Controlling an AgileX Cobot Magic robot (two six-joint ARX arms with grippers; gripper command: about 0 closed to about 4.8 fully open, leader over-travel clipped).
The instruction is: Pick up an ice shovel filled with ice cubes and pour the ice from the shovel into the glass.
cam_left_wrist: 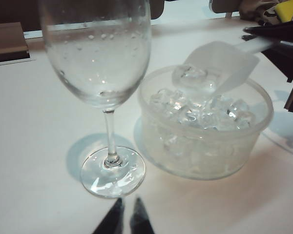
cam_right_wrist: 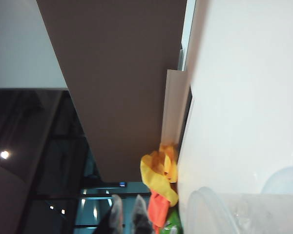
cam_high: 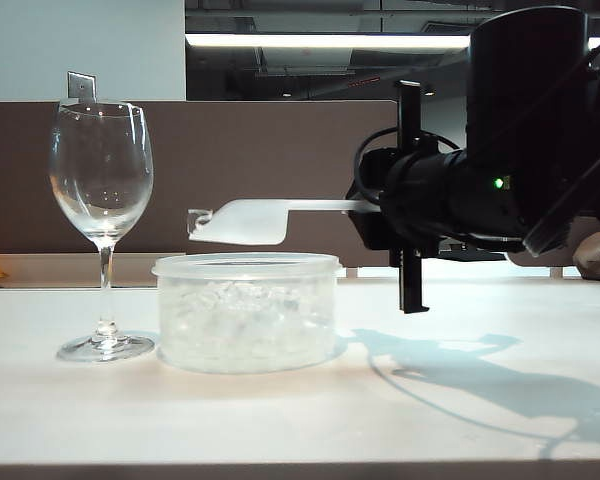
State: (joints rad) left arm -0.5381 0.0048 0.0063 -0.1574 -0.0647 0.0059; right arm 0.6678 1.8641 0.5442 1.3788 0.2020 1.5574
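**Ice shovel held level above the tub, beside the wine glass**

On the left of the exterior view, the glass (cam_high: 101,190) stands upright on the white table (cam_high: 280,420). Its bowl looks empty, with droplets on the inside wall in the left wrist view. Just right of it, not quite touching, sits a squat translucent tub (cam_high: 246,310) packed with ice cubes (cam_left_wrist: 200,114); through the frosted wall the cubes show only as a pale blur.

Above the tub hangs the ice shovel (cam_high: 242,221), roughly level, scoop end toward the glass. The left wrist view shows a few cubes lying in the scoop. Its thin handle runs right into the right gripper (cam_high: 380,207), whose jaws are closed on the handle end; the dark arm body hides the exact grip.

The left gripper (cam_left_wrist: 127,219) shows only as two dark fingertips, close together with a narrow gap, holding nothing, low in front of the glass foot.

No writing can be read anywhere.
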